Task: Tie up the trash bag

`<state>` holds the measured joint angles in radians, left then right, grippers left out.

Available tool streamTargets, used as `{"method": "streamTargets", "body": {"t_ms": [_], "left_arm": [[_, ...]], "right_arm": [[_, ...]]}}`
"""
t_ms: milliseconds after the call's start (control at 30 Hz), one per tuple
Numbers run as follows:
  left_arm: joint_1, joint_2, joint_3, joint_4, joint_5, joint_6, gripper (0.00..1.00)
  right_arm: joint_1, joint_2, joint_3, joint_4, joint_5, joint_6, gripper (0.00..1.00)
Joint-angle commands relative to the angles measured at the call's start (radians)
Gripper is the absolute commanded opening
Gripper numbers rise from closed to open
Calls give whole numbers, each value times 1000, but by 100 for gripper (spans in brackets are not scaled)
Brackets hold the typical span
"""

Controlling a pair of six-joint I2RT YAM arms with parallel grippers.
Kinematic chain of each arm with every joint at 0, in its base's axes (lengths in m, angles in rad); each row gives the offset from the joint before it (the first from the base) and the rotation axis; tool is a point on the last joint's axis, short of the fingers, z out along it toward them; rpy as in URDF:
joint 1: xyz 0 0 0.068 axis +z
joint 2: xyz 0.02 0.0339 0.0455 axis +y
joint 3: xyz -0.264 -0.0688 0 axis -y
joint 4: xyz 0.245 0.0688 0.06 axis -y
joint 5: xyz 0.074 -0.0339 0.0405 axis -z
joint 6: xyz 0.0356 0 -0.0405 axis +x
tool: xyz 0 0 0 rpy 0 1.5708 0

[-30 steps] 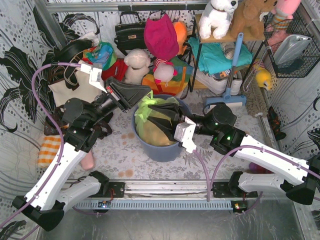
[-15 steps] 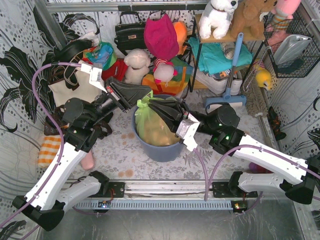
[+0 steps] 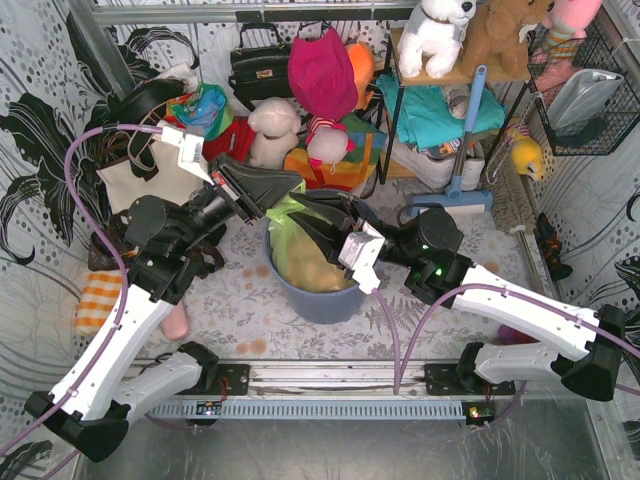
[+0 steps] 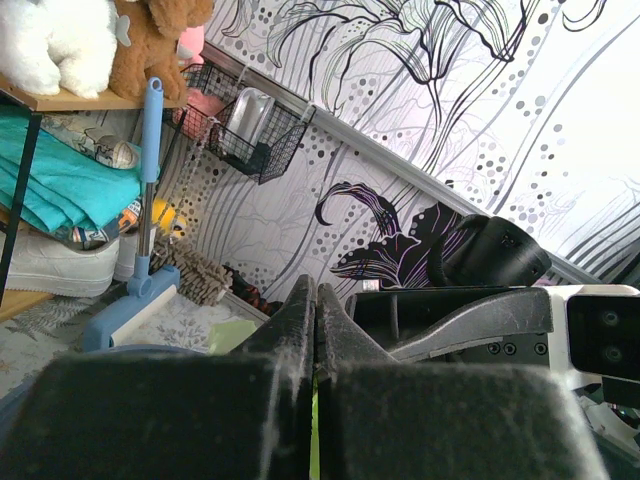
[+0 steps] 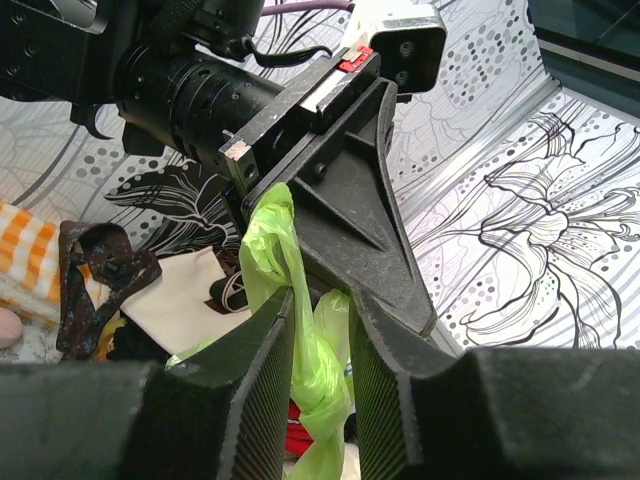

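The lime-green trash bag (image 3: 300, 262), with tan paper showing through, sits in the blue-grey bin (image 3: 325, 300) at mid-table. My left gripper (image 3: 292, 188) is above the bin's far rim, shut on a flap of the bag. A green sliver shows between its closed jaws in the left wrist view (image 4: 315, 290). My right gripper (image 3: 297, 211) reaches in from the right, just below the left one. In the right wrist view my right gripper (image 5: 322, 320) is open, and a twisted strand of the bag (image 5: 312, 370) hangs between its fingers from the left gripper's fingers (image 5: 350, 200).
Soft toys (image 3: 272, 130), a black handbag (image 3: 258, 62) and a magenta cloth (image 3: 322, 72) crowd the back. A shelf with folded teal cloth (image 3: 435, 110) and a blue dustpan brush (image 3: 462, 150) stand at back right. A wire basket (image 3: 585, 95) hangs far right. An orange-striped cloth (image 3: 98, 300) lies at left.
My right gripper has moved left and away from the bin's middle, up to the left gripper's tips, and now straddles the hanging bag strand. The left arm has held still.
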<state>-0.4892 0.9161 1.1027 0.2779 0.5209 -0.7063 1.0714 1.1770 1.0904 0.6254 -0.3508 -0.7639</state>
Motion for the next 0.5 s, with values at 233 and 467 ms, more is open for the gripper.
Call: {"method": "streamTargets", "body": {"t_ms": [233,467], "left_arm": [[-3,-1,4,48,22,-6,0],[-3,4,6,48,24,-4,0]], "right_arm": [[5,-26,27,92,-51,68,23],[6,-35,28,52,-65,48,26]]}}
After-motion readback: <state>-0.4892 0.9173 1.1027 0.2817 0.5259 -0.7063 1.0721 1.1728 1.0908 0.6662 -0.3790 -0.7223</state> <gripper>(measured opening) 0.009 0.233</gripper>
